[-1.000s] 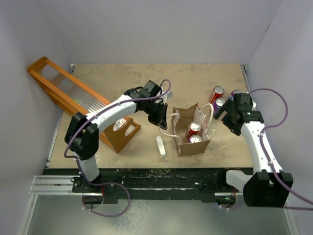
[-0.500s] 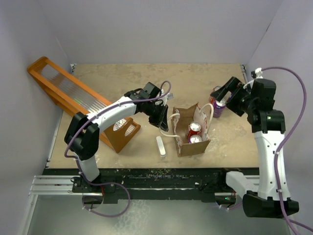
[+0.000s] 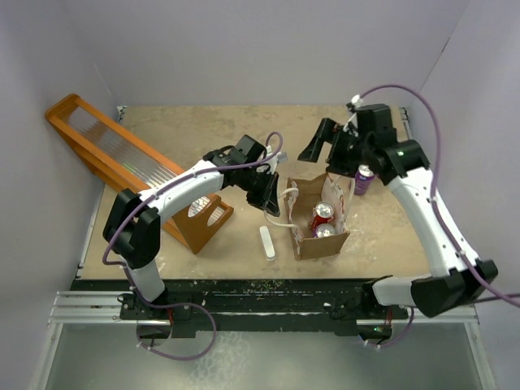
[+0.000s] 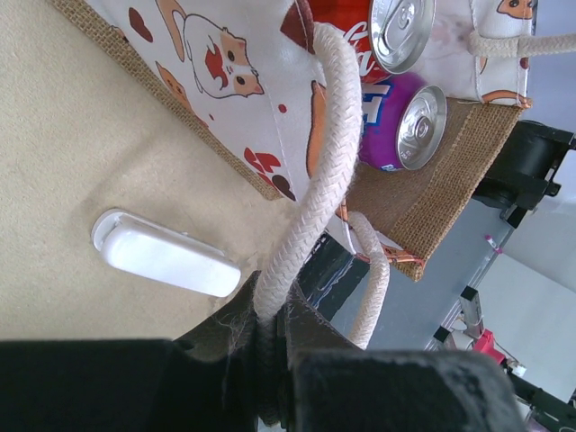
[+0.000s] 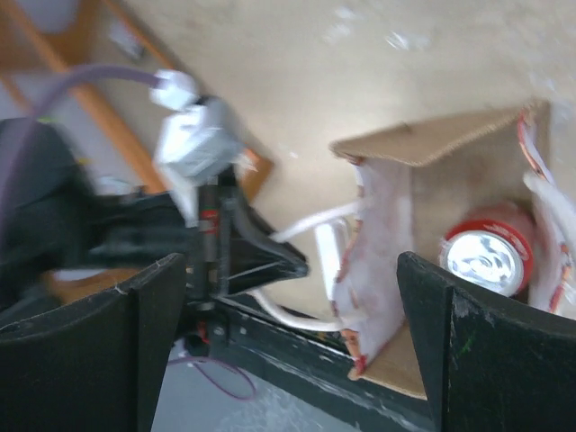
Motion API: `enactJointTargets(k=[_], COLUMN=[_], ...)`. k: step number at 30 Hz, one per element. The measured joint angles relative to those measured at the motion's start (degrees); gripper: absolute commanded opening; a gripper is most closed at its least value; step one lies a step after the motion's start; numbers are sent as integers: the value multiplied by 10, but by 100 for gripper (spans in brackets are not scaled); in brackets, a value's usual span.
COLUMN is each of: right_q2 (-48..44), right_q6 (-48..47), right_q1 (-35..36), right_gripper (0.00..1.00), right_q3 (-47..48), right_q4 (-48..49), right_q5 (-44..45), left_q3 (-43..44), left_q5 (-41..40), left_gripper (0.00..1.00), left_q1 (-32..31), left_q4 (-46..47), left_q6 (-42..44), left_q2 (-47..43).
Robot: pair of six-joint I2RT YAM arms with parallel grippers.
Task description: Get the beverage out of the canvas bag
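From above, the canvas bag (image 3: 321, 245) stands mouth up near the middle of the surface (image 3: 366, 244). Inside it are a red can (image 3: 323, 214) and, at that can's 6 o'clock, a second can (image 3: 325, 231). The left tool (image 3: 274, 201), at the bag's 9 o'clock, is pressed together on the white rope handle (image 3: 286, 219). The right tool (image 3: 318, 146) hangs spread at the bag's 12 o'clock, not yet over the cans. A loose purple can (image 3: 363, 177) stands at the bag's 2 o'clock.

The left wrist view shows the left tool (image 4: 270, 360) pinching the rope handle (image 4: 324, 153), which runs up to the bag's printed panel (image 4: 198, 54). The second can (image 4: 405, 126) proves purple here. A hard pull on the handle would likely tip the bag or fold its soft wall over the cans.

The blurred right wrist view shows the right tool (image 5: 310, 346) wide apart, with the red can (image 5: 481, 256) off toward 3 o'clock. If it descends off-centre, a finger could catch the bag's rim (image 5: 423, 139). A snug can might also drag the bag upward.
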Motion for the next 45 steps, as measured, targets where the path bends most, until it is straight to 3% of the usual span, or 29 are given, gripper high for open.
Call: enactJointTargets(k=[9, 15, 29, 38, 45], right_q2=[58, 74, 165, 169, 206], right_q6=[11, 20, 31, 38, 30], right_q1=[47, 57, 74, 89, 93], right_gripper=[100, 100, 100, 100, 99], right_q3=[-57, -102, -122, -193, -197], right_q4=[-111, -128, -99, -51, -32], right_q5=[131, 173, 231, 233, 260], left_q3=[0, 0, -1, -1, -1], left_q5=[0, 0, -1, -2, -2], left_gripper=[0, 0, 0, 0, 0], left_q1=[0, 0, 0, 0, 0], left_q4=[0, 0, 0, -1, -1], left_q6=[0, 0, 0, 1, 3], left_q2=[0, 0, 0, 0, 0])
